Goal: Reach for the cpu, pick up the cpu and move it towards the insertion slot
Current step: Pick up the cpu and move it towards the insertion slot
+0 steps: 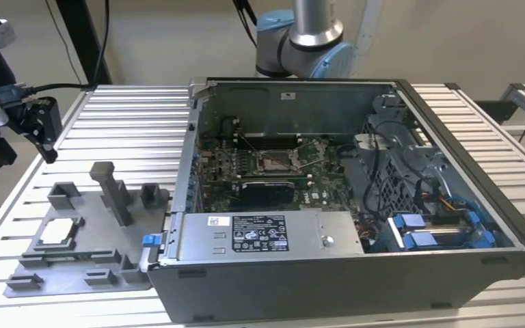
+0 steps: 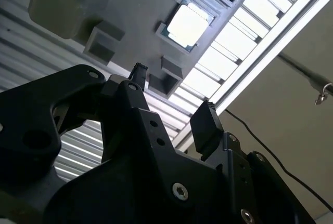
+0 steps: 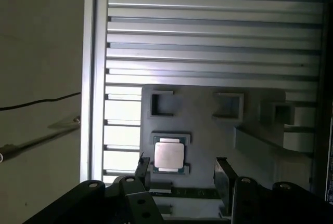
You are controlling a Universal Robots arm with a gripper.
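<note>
One cpu (image 3: 169, 155) is seen: flat, square, silvery-topped, seated in a square recess of one grey plastic fixture plate (image 1: 62, 270) on the ribbed metal table (image 1: 126, 116). One gripper (image 3: 182, 166) is hung over it, its two black fingers (image 3: 222, 169) spread wide, nothing gripped. One insertion slot (image 1: 276, 162), metal-framed, is set in the green board inside one open computer case (image 1: 335, 280), well apart from the cpu, toward the exterior view's right.

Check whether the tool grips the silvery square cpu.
No, in the second wrist view the silvery square cpu lies in its grey fixture, clear of the open tool.
</note>
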